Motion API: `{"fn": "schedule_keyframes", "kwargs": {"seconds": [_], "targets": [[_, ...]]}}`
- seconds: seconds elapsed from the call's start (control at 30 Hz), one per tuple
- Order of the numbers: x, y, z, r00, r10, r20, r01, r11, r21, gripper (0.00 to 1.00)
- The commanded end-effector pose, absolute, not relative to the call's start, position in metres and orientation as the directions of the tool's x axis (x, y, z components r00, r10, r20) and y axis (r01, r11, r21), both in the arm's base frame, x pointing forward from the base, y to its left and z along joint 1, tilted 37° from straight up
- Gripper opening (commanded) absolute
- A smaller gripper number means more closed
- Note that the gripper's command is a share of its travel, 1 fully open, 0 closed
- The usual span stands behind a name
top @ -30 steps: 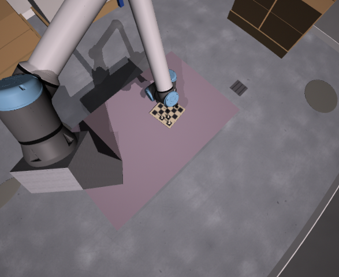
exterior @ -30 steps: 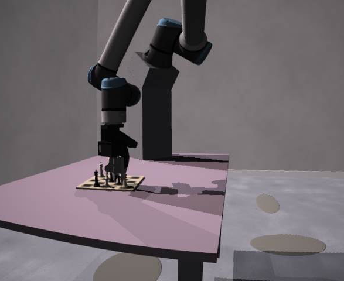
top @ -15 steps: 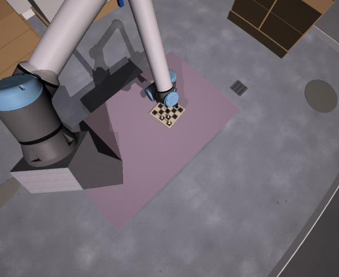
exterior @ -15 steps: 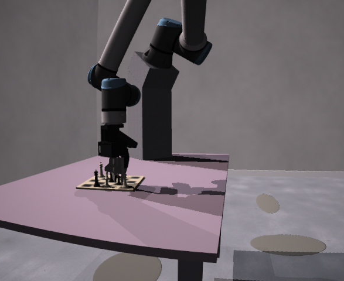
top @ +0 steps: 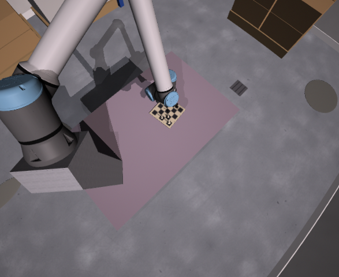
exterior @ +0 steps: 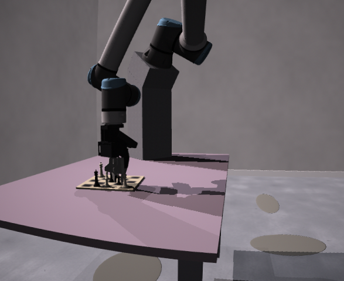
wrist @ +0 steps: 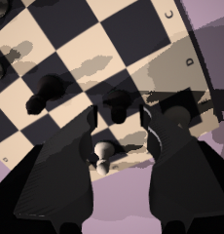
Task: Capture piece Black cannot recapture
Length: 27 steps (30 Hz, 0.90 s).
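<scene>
A small chessboard [top: 155, 113] [exterior: 85, 186] [wrist: 78, 49] lies on the pink table [top: 151, 167] [exterior: 166, 223]. My gripper [exterior: 117, 170] [wrist: 118, 106] is low over the board near its D edge. Its fingers stand a little apart on either side of a black pawn [wrist: 118, 103], with a gap on each side. A white pawn [wrist: 103, 157] stands just in front of it, near the board's edge. Another black piece [wrist: 44, 93] stands to the left. A pale piece [wrist: 177, 114] shows beside the right finger. In the top view the wrist hides the fingers.
Other dark and light pieces [exterior: 96, 178] [exterior: 101, 169] stand on the board's left side. The arm's pedestal [exterior: 156, 120] rises at the table's back edge. Brown crates [top: 274, 21] stand on the floor far off.
</scene>
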State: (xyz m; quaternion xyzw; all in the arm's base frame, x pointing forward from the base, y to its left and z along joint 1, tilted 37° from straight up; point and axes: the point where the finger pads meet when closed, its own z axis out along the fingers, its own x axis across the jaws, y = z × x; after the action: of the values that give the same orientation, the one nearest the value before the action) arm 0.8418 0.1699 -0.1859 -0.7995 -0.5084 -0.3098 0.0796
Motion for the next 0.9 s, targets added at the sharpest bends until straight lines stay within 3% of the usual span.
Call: {"fn": "schedule_keyframes", "kwargs": {"seconds": [0.0, 0.03, 0.87], "targets": [[0.8422, 0.1696, -0.1853, 0.291, 0.764, 0.576, 0.862, -0.471, 0.188, 0.2], [0.8422, 0.1696, -0.1853, 0.291, 0.764, 0.576, 0.862, -0.471, 0.188, 0.0], [0.8422, 0.1696, -0.1853, 0.291, 0.764, 0.576, 0.862, -0.471, 0.188, 0.0]]}}
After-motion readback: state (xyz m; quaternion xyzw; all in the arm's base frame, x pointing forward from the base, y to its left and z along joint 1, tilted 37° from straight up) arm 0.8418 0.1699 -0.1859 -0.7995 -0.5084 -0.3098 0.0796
